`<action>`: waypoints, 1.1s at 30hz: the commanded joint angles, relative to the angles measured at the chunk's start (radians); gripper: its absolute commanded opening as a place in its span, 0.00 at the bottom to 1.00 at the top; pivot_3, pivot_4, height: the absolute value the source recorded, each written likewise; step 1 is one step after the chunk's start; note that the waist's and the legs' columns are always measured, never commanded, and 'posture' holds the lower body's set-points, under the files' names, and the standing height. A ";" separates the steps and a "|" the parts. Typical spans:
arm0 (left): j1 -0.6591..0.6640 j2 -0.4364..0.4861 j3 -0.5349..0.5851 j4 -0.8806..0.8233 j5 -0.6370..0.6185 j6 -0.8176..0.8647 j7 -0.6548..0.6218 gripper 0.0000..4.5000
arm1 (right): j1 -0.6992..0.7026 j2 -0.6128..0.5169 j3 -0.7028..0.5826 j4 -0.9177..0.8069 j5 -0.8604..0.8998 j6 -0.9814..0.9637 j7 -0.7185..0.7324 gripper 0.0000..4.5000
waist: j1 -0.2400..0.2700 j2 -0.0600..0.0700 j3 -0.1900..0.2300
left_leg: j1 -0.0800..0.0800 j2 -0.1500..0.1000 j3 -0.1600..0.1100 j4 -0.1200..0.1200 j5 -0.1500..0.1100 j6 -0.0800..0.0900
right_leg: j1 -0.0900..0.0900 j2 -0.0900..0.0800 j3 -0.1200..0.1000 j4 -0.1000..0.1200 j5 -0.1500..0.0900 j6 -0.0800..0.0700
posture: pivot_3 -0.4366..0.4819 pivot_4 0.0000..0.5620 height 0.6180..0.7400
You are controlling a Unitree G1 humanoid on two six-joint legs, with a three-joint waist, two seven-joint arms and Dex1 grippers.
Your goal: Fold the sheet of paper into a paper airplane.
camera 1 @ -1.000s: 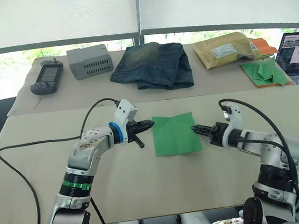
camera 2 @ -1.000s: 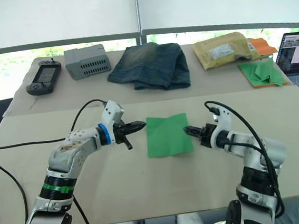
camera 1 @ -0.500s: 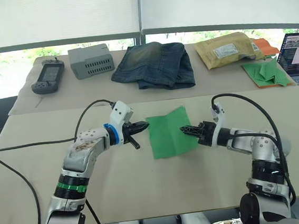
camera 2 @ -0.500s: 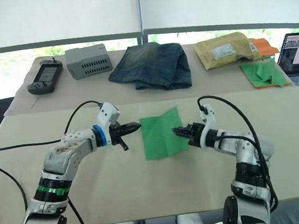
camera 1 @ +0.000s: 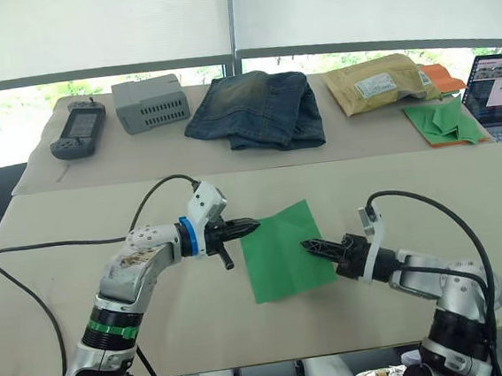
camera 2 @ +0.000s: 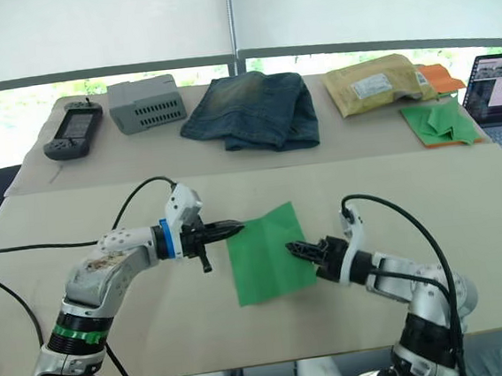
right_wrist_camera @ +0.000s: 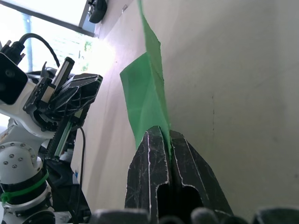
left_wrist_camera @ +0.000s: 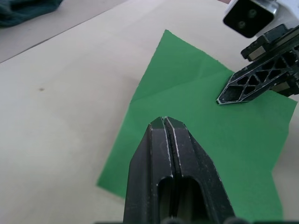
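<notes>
Sheet gripped at its right edge, first fold not yet made

The left gripper (camera 1: pixel 253 225), fingers pressed together on nothing, rests its tips at the left edge of the sheet of paper (camera 1: pixel 284 251); the sheet lies mid-table (camera 1: pixel 245 313), turned askew, a faint crease across it; the right gripper (camera 1: pixel 308 246) pinches its right edge, lifting it; judged an early fold; next, the right should carry that edge over while the left pins the sheet.
</notes>
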 commanded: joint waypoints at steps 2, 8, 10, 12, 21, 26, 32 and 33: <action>0.001 -0.005 -0.005 -0.026 -0.006 -0.028 -0.002 0.00 | 0.112 0.080 -0.022 -0.105 0.172 0.010 -0.157 0.01 | 0.000 0.000 0.000 | 0.000 0.001 0.000 0.000 0.000 0.000 | 0.000 0.001 0.000 0.000 0.000 0.000 | 0.48 0.27 0.91; 0.006 0.000 -0.026 -0.007 0.010 -0.047 -0.011 0.00 | 0.176 0.080 -0.027 -0.145 0.261 0.010 -0.281 0.01 | 0.000 0.000 0.000 | 0.000 0.002 0.000 0.000 0.000 0.000 | 0.000 0.002 0.000 -0.001 -0.001 0.000 | 0.48 0.27 0.91; 0.003 -0.001 -0.030 -0.001 0.011 -0.050 -0.014 0.00 | 0.183 0.064 -0.015 -0.144 0.283 0.010 -0.300 0.01 | 0.000 0.000 0.000 | 0.000 0.002 0.000 0.000 0.000 0.000 | 0.001 0.002 0.000 -0.001 -0.001 0.000 | 0.48 0.27 0.91; -0.002 -0.004 -0.035 0.003 0.013 -0.054 -0.018 0.00 | 0.181 0.041 -0.003 -0.143 0.273 0.010 -0.316 0.01 | 0.002 0.000 0.000 | 0.000 0.002 0.000 0.000 0.000 0.000 | 0.001 0.002 0.000 -0.001 -0.001 0.000 | 0.48 0.27 0.91; -0.019 -0.002 -0.056 0.018 0.007 -0.078 -0.070 0.00 | 0.150 -0.168 -0.073 -0.078 0.409 -0.024 -0.324 0.66 | 0.002 0.001 0.000 | -0.001 0.002 0.001 0.000 0.000 0.000 | 0.001 0.001 0.000 -0.002 -0.001 0.000 | 0.48 0.27 0.91; -0.012 0.011 -0.083 -0.017 -0.010 -0.066 -0.134 0.00 | 0.131 -0.411 -0.129 -0.005 0.497 -0.078 -0.258 0.97 | 0.003 0.001 0.000 | -0.001 0.000 0.004 0.000 0.000 0.000 | 0.002 0.001 0.000 -0.004 -0.001 0.001 | 0.48 0.27 0.91; -0.003 0.021 -0.152 0.008 0.070 -0.113 -0.134 0.00 | 0.184 -0.612 0.071 -0.166 0.189 -0.375 -0.042 0.97 | -0.001 0.001 0.000 | 0.000 0.002 0.006 -0.002 -0.001 0.001 | 0.002 0.005 0.001 -0.004 -0.002 0.000 | 0.48 0.27 0.91; -0.003 0.018 -0.164 0.025 0.090 -0.134 -0.130 0.00 | 0.203 -0.647 0.131 -0.197 0.110 -0.444 -0.003 0.97 | 0.001 0.001 0.000 | 0.000 0.002 0.007 -0.002 -0.001 0.001 | 0.002 0.006 0.000 -0.004 -0.002 0.000 | 0.48 0.27 0.91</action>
